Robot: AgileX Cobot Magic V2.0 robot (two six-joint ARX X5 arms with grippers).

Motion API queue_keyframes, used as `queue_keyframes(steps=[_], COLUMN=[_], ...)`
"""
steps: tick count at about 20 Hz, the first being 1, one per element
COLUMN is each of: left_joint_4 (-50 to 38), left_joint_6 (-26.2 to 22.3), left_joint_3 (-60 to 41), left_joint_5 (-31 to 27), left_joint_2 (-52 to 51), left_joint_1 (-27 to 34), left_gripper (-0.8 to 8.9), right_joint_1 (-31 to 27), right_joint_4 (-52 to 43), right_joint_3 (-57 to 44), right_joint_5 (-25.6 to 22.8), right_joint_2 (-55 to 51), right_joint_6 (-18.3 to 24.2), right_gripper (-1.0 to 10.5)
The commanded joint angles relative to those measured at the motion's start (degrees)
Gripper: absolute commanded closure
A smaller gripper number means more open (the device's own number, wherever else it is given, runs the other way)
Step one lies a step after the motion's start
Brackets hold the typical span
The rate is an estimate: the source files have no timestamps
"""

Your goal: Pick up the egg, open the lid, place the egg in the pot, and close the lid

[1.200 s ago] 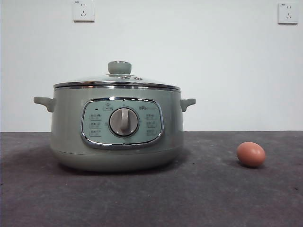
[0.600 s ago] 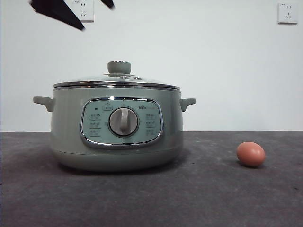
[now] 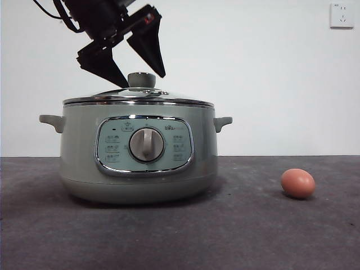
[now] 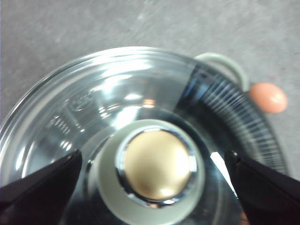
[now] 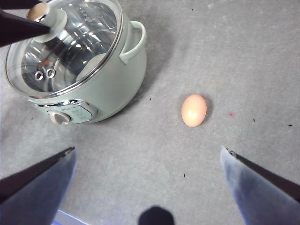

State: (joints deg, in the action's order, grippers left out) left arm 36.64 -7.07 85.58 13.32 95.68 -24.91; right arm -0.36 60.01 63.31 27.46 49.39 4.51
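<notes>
The pale green pot [image 3: 79, 152] stands on the dark table with its glass lid [image 3: 169, 97] on. My left gripper [image 3: 144, 80] is open, with its two black jaws astride the lid's green knob [image 4: 157, 164] and not touching it. The brown egg [image 3: 298, 183] lies on the table to the right of the pot, apart from it; it also shows in the left wrist view [image 4: 268, 97]. My right gripper [image 5: 148, 149] is open and empty, high above the table, with the egg [image 5: 193, 110] and the pot [image 5: 117, 89] below it. It does not show in the front view.
A white wall with a socket [image 3: 342, 15] stands behind the table. The grey table surface [image 3: 253, 230] stretches in front of and beside the pot. One of the left gripper's fingers [image 5: 23, 26] shows at the lid in the right wrist view.
My left gripper has come down from the top left corner of the front view to the lid's knob. The pot, the lid and the egg have not moved.
</notes>
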Motion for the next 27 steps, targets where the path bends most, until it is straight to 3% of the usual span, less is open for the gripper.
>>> queue_keyframes(steps=[1, 2, 4, 5, 7, 11, 15, 17, 27], left_joint_4=[-0.4, -0.5, -0.4, -0.3, -0.2, -0.1, 0.0, 0.0, -0.2], left_joint_6=[-0.6, -0.5, -0.5, -0.5, -0.5, -0.4, 0.3, 1.1, 1.7], left_joint_3=[0.1, 0.1, 0.1, 0.1, 0.1, 0.1, 0.1, 0.1, 0.2], left_joint_5=[-1.0, -1.0, -0.9, -0.9, -0.9, -0.9, -0.7, -0.7, 0.6], left_joint_2=[0.9, 0.9, 0.9, 0.9, 0.9, 0.9, 0.9, 0.9, -2.7], left_joint_1=[-0.2, -0.2, -0.3, -0.3, -0.3, -0.7, -0.7, -0.7, -0.7], left_gripper=[2.23, 2.63, 4.79, 5.34, 5.46, 6.9, 7.02, 8.34, 8.21], right_joint_1=[0.0, 0.0, 0.0, 0.0, 0.0, 0.0, 0.0, 0.0, 0.0], right_joint_4=[-0.4, -0.4, -0.6, -0.6, -0.6, -0.6, -0.6, -0.6, -0.7], right_joint_3=[0.3, 0.3, 0.3, 0.3, 0.3, 0.3, 0.3, 0.3, 0.3], right_joint_5=[0.2, 0.2, 0.2, 0.2, 0.2, 0.2, 0.2, 0.2, 0.2], right_joint_2=[0.0, 0.0, 0.2, 0.3, 0.4, 0.7, 0.7, 0.7, 0.8], right_joint_6=[0.2, 0.2, 0.2, 0.2, 0.2, 0.2, 0.2, 0.2, 0.2], right_gripper=[3.5, 3.5, 3.5, 3.5, 3.5, 3.5, 3.5, 3.5, 3.5])
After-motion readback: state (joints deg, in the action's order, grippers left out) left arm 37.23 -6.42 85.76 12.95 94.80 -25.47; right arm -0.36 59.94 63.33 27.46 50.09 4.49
